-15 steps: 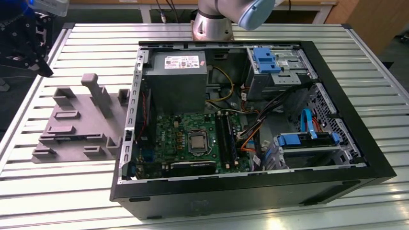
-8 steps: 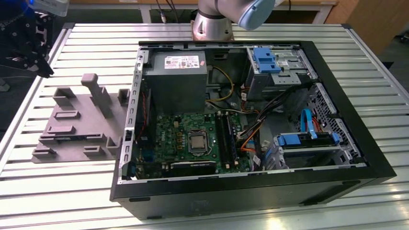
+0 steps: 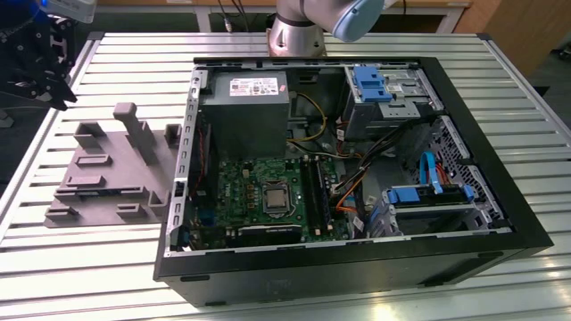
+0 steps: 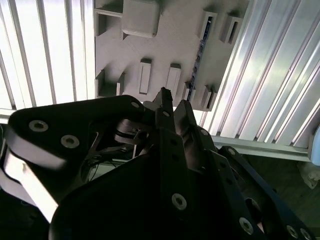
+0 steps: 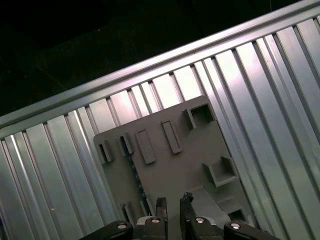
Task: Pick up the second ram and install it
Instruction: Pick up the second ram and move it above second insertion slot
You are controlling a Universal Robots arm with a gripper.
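Noted claw point(image 5: 173, 201) barely parted, empty, over holder block point(image 5: 192, 162); may miss thin second ram point(image 5: 134, 172) just aside if misaligned.

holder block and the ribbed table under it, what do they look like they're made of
Holder block: probably plastic, moulded or printed; matt, even grey with a fine surface grain and no glints. Table: likely aluminium, bare and semi-glossy; its long ribbed slats throw bright streaks of reflected light.
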